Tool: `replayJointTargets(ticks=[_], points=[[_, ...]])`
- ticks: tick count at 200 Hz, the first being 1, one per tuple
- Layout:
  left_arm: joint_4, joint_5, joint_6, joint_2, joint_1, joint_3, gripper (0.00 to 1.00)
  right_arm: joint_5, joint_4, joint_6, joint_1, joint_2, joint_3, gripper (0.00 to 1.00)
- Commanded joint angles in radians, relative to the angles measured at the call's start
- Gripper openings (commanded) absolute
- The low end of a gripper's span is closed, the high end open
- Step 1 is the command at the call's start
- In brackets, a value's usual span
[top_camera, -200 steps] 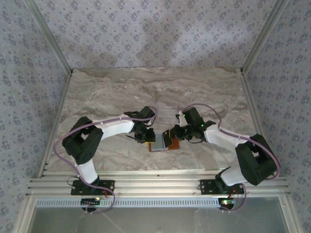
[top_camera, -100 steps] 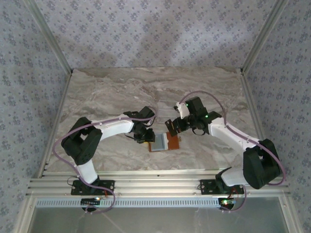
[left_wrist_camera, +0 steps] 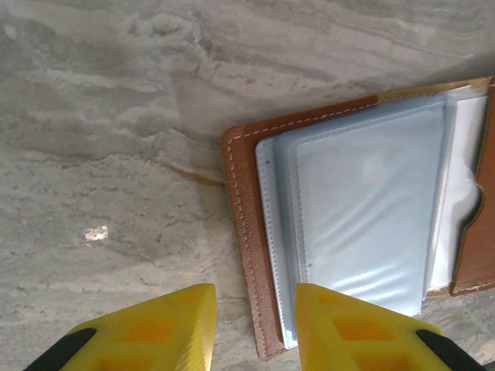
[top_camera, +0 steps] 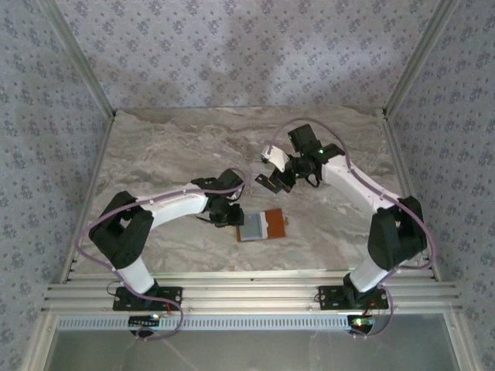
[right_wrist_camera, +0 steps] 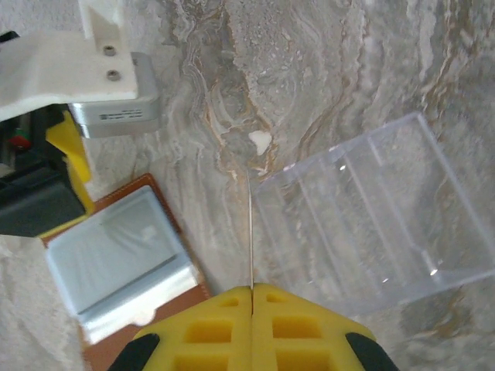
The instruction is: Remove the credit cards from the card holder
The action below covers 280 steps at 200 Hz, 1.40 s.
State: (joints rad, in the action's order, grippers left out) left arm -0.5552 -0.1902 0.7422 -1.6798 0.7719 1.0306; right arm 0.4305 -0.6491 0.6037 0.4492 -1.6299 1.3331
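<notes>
Above veined marble (right_wrist_camera: 309, 77), thin credit card (right_wrist_camera: 250, 232) edge-on in R pincer (right_wrist_camera: 252, 292).

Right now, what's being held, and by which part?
The right fingers pinch a credit card, seen edge-on, by its near edge. The left fingers hold nothing.

On my feed the light's soft and even from above, so I only get faint shadows under the arms (top_camera: 178, 205) on the table (top_camera: 170, 147), a milky sheen on the sleeves of the card holder (left_wrist_camera: 246, 232), tiny glints on the clear tray (right_wrist_camera: 371, 232), and the top view's kinda soft.
</notes>
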Motion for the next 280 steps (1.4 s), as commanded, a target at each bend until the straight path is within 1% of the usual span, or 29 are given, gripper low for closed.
replayJointTargets(ticks=[1,47,77,110,177,245,276,280], points=[[-0.028,0.014,0.004,0.045,-0.012,-0.019,0.34,-0.025,-0.153,0.185,-0.012,-0.073,0.111,0.0],[-0.028,0.012,0.003,0.059,-0.034,-0.04,0.34,-0.069,-0.319,0.34,-0.016,-0.246,0.318,0.0],[-0.028,0.009,0.0,0.069,-0.048,-0.053,0.34,-0.086,-0.388,0.395,-0.013,-0.333,0.417,0.0],[-0.025,0.005,-0.002,0.072,-0.061,-0.068,0.34,-0.096,-0.433,0.434,-0.007,-0.402,0.479,0.0],[-0.007,-0.008,-0.003,0.06,-0.073,-0.08,0.34,-0.098,-0.499,0.49,0.013,-0.512,0.549,0.0],[-0.009,-0.015,-0.01,0.054,-0.074,-0.075,0.34,-0.067,-0.559,0.527,0.028,-0.558,0.56,0.0],[-0.008,-0.017,-0.007,0.054,-0.075,-0.073,0.34,-0.087,-0.548,0.527,0.029,-0.574,0.564,0.0],[-0.01,-0.018,-0.007,0.054,-0.075,-0.073,0.34,-0.093,-0.54,0.523,0.028,-0.573,0.563,0.02]])
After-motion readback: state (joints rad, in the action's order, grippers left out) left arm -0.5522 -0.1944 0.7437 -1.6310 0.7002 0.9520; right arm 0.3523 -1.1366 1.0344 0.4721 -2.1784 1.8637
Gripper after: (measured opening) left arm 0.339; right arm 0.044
